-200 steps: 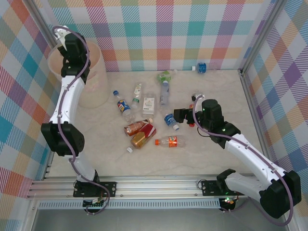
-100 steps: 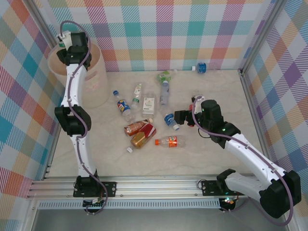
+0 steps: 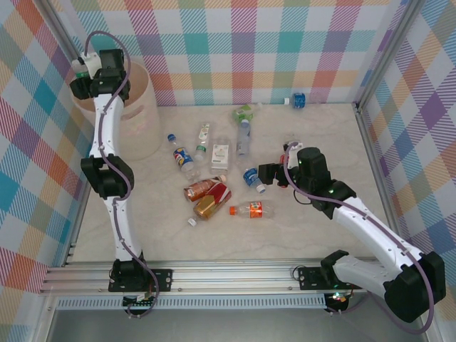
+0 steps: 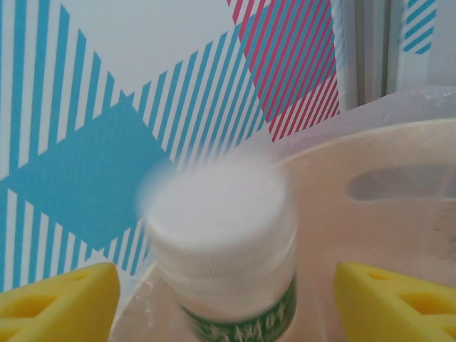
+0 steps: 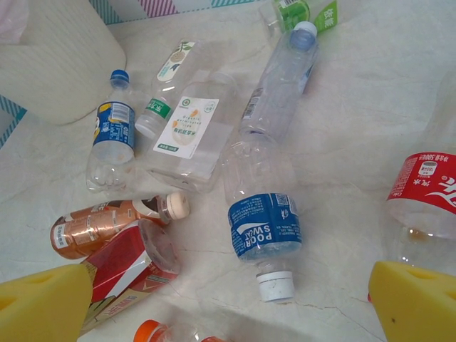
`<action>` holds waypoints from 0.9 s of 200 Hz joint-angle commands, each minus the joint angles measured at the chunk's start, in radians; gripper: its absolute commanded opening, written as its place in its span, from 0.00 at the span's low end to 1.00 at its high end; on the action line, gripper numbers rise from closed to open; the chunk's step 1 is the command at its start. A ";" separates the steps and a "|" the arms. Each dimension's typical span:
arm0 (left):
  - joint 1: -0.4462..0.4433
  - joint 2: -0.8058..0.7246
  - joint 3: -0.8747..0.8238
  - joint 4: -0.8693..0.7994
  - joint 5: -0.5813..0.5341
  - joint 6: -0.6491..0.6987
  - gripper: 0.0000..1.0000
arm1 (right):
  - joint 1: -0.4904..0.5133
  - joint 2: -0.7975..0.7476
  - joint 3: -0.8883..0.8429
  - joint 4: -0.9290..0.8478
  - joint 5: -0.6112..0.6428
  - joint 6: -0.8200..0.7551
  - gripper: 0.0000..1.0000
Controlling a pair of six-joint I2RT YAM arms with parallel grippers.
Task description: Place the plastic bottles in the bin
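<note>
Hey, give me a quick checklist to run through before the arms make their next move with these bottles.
1. Left tool at the bin: ok.
2. Its jaws clear of the white-capped bottle: ok, gaps on both sides.
3. That bottle will land inside: cannot tell, it is blurred, close to the rim.
4. Right tool open: ok.
5. Blue-label bottle centred under it: ok.
6. Room to close: not ok, probably; the red-label bottle lies close on one side.
</note>
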 commanded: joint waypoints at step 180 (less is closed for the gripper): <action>-0.253 -0.770 -0.778 -0.052 0.520 -0.517 1.00 | 0.007 -0.094 -0.058 0.070 0.137 0.095 1.00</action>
